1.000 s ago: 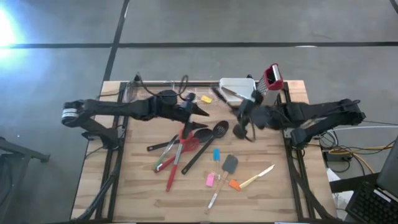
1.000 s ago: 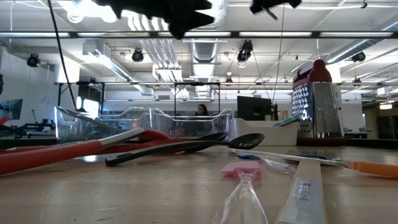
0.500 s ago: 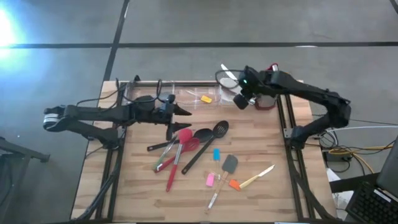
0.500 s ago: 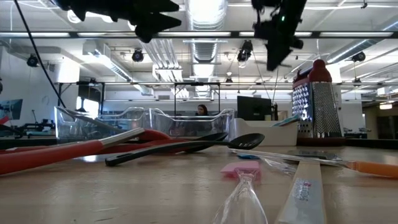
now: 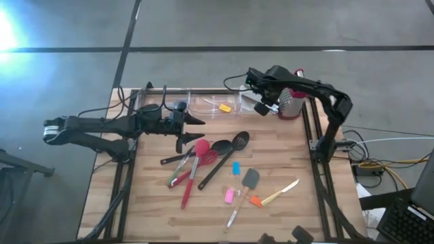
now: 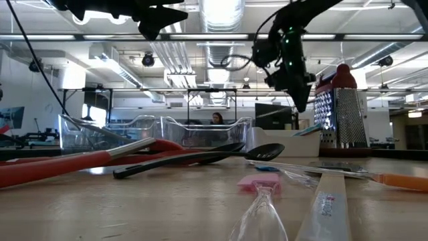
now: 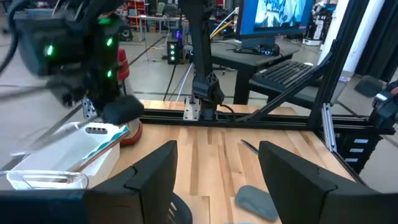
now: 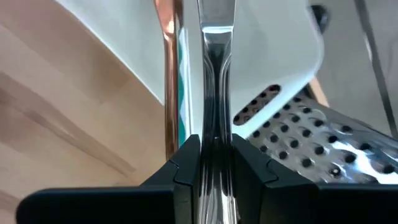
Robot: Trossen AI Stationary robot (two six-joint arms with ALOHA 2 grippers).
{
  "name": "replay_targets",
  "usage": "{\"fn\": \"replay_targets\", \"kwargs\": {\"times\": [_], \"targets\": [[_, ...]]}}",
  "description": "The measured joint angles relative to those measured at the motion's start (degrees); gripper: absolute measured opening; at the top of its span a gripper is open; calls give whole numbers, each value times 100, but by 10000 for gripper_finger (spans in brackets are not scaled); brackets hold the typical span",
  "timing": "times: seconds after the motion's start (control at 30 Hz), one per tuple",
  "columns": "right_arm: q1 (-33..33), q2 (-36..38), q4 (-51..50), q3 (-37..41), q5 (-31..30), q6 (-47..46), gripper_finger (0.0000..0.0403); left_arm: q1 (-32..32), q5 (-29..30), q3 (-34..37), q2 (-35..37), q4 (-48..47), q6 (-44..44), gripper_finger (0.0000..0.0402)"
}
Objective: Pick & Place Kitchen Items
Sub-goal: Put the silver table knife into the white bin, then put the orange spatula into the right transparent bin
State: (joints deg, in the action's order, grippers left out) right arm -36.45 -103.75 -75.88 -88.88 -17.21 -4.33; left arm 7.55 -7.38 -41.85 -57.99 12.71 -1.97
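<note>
From above, the right gripper [image 5: 258,78] hangs over the white tub [image 5: 252,103] at the table's far edge, just beside the box grater [image 5: 293,102], with a thin steel utensil [image 5: 266,104] slanting from it toward that tub. The left gripper [image 5: 196,120] waits well apart from the tub, in front of the clear tubs [image 5: 203,103], above the red spoon [image 5: 201,148] and black slotted spoon [image 5: 239,141] (its fingers are parted and bare).

Level with the table, the right gripper sits high beside the grater.

The left wrist shows its own two fingers [image 7: 152,180] spread, nothing between them.

The right wrist shows its fingers [image 8: 186,162] clamped on the steel handle, the tub beneath.
</note>
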Motion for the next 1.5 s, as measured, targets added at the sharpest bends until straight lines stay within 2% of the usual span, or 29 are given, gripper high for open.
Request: {"fn": "replay_targets", "kwargs": {"times": [0.57, 0.93, 1.0, 1.13, 1.23, 1.37, 1.5], "targets": [[-164, -1061, -188, -367, 225, 417, 51, 0, -2, 0, 12, 17, 26, 231], [-239, -1142, -177, -365, 253, 340, 52, 0, -2, 0, 12, 2, 26, 232], [-239, -1138, -177, -365, 254, 303, 64, 0, -3, 0, 12, 1, 26, 232], [-237, -1136, -171, -363, 254, 285, 123, 0, -4, 0, 12, 2, 26, 232], [-234, -1136, -172, -361, 273, 255, 154, 0, -4, 0, 12, 2, 26, 232], [-234, -1096, -203, -386, 273, 235, 169, 0, -4, 0, 12, 2, 24, 232], [-187, -838, -198, -516, 289, 213, 167, 0, -4, 0, 12, -19, -26, 232]]}}
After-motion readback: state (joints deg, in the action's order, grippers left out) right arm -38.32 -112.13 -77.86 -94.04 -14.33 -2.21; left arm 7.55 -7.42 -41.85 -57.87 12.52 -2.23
